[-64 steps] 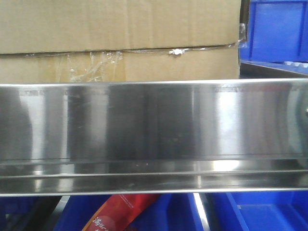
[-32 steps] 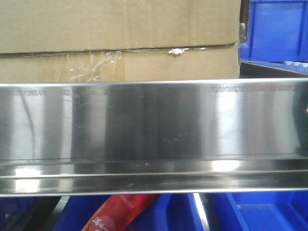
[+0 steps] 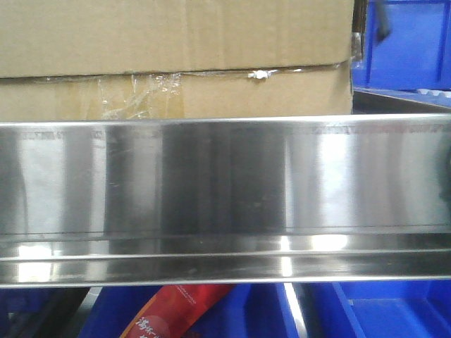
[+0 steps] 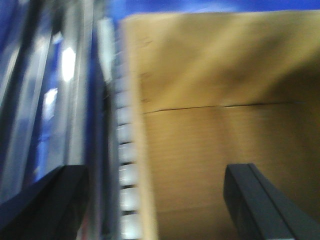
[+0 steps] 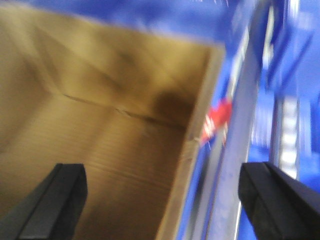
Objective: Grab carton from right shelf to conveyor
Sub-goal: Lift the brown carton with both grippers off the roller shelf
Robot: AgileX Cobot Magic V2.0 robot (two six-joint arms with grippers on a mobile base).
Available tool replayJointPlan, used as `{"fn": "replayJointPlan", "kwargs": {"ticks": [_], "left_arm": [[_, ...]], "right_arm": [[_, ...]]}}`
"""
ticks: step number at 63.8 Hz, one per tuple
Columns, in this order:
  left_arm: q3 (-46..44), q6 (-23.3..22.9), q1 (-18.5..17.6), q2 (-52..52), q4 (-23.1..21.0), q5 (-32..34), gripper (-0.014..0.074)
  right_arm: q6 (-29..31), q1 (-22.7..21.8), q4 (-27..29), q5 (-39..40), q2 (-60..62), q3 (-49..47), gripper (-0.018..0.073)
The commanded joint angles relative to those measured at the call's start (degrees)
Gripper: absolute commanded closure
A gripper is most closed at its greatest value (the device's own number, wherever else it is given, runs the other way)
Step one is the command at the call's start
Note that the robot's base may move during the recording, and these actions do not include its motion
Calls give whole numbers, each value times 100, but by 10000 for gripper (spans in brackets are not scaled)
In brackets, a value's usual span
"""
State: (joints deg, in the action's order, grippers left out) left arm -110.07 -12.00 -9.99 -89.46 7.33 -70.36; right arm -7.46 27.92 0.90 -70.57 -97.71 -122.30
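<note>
The brown carton [image 3: 176,42] sits on the right shelf behind its shiny steel rail [image 3: 225,183], with torn clear tape along the lower seam. In the left wrist view my left gripper [image 4: 155,200] is open and empty over the carton [image 4: 225,100], its fingers [image 4: 265,205] astride the carton's left edge. In the right wrist view my right gripper [image 5: 165,200] is open and empty, astride the right edge of the carton [image 5: 100,115]. Both wrist views are motion-blurred. The conveyor is out of view.
Blue bins [image 3: 409,49] stand right of the carton and on the level below. A red packet [image 3: 176,313] lies in a lower bin and shows in the right wrist view [image 5: 216,120]. A strip of white rollers [image 4: 127,175] runs beside the carton's left edge.
A dark blurred shape has come into the front view's top right corner, before the blue bin. Reflections on the steel rail have shifted. The carton has not moved.
</note>
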Motion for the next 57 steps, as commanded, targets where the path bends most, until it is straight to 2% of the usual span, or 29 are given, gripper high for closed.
{"fn": "replayJointPlan", "kwargs": {"ticks": [1,28,33,38,41,47,51,52,54,57], "left_arm": [[-32,-39,81,-148,-15,40,143],[-32,-28,164,-739,-4,40,143],[-32,-28,164,-795,-4,40,143],[-32,-28,164,-830,-4,40,169],[-32,-28,164,-842,-4,40,213],[-32,-28,164,-864,-4,40,357],[-32,-28,164,-864,-4,40,540],[-32,-28,164,-864,-4,40,596],[-32,-28,164,-864,-4,40,645],[-32,-28,164,-864,-4,40,602]], "right_arm": [[-62,-97,-120,60,-125,-63,64],[-62,-148,-120,60,-702,-63,64],[-62,-148,-120,60,-766,-63,94],[-62,-148,-120,60,-788,-63,195],[-62,-148,-120,60,-788,-51,292],[-62,-148,-120,60,-788,-51,478],[-62,-148,-120,60,-788,-51,624],[-62,-148,-120,60,-788,-51,639],[-62,-148,-120,60,-788,-51,634],[-62,-148,-120,60,-788,-51,622]]}}
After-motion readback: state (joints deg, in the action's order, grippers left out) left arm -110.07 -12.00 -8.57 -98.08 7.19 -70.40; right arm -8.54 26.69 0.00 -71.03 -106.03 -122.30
